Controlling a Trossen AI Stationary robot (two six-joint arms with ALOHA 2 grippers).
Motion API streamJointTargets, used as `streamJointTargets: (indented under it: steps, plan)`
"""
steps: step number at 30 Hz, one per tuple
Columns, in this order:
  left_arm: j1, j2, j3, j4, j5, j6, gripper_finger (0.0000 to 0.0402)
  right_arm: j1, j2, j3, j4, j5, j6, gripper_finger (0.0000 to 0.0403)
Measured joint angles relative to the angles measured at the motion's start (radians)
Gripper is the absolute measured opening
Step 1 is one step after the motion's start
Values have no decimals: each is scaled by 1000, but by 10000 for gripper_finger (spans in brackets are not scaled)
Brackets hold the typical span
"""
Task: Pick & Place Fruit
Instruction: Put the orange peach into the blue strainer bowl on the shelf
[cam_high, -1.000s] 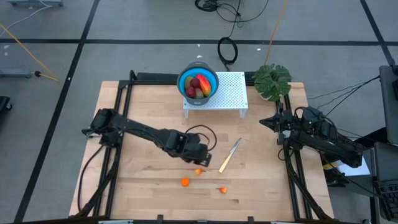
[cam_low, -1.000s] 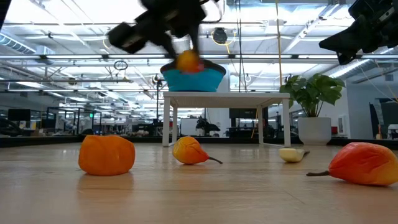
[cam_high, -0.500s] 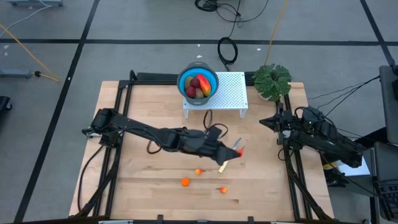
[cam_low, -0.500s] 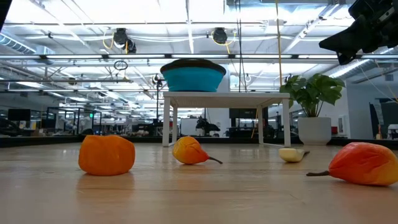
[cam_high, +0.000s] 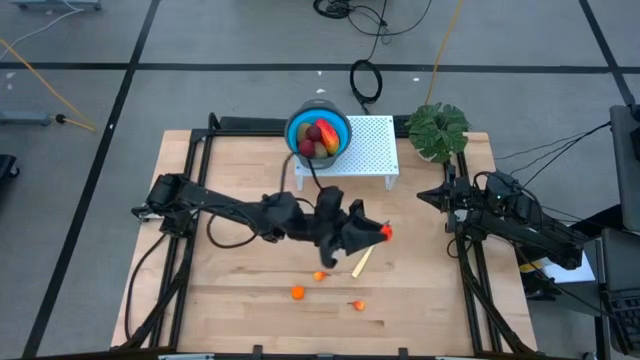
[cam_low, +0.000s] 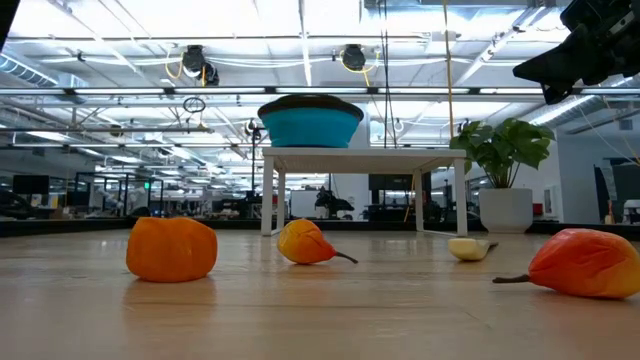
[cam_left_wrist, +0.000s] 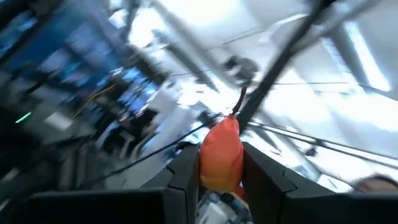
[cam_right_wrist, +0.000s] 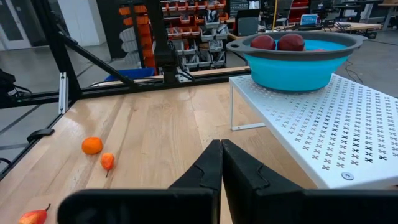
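My left gripper (cam_high: 380, 233) hangs above the table's middle, right of centre, shut on a tiny orange fruit (cam_left_wrist: 221, 155). Three more tiny orange fruits lie on the wood near the near edge (cam_high: 320, 276) (cam_high: 297, 293) (cam_high: 358, 305); the low view shows them too (cam_low: 172, 248) (cam_low: 305, 242) (cam_low: 585, 262). The blue bowl (cam_high: 318, 132) stands on the white perforated stand (cam_high: 370, 150) and holds dark red, red-yellow and brown-green pieces. My right gripper (cam_right_wrist: 221, 158) is shut and waits by the table's right edge (cam_high: 428, 195). My left gripper pinches the tiny orange fruit's body (cam_left_wrist: 219, 168) between its two fingers (cam_left_wrist: 186, 171). The fruit's thin stem (cam_left_wrist: 239, 102) points away from the gripper. The fingers point toward the table's right and slant upward. The fruit is lifted clear of the table.
The yellow-handled knife (cam_high: 362, 262) lies slanted just below my left gripper. The leafy plant (cam_high: 438, 128) stands at the far right corner beside the stand. Black frame rails run along the table's left and right sides. Bare wood lies between the stand and the fruits.
My left gripper, holding the orange fruit, has swung from the table's centre toward the right and slightly toward the far edge. It has left the low view and tipped upward. The three fruits on the table have stayed put.
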Motion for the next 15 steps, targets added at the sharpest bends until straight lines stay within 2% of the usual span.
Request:
streamJointTargets:
  steps: [7, 12, 15]
  plan:
    - [6, 0, 0, 150, 268, 156, 97, 0, 0, 0, 0, 0, 0, 4]
    - [5, 0, 0, 197, 333, 264, 97, 0, 0, 0, 0, 0, 0, 4]
    - [6, 0, 0, 200, 340, 264, 97, 0, 0, 0, 0, 0, 0, 4]
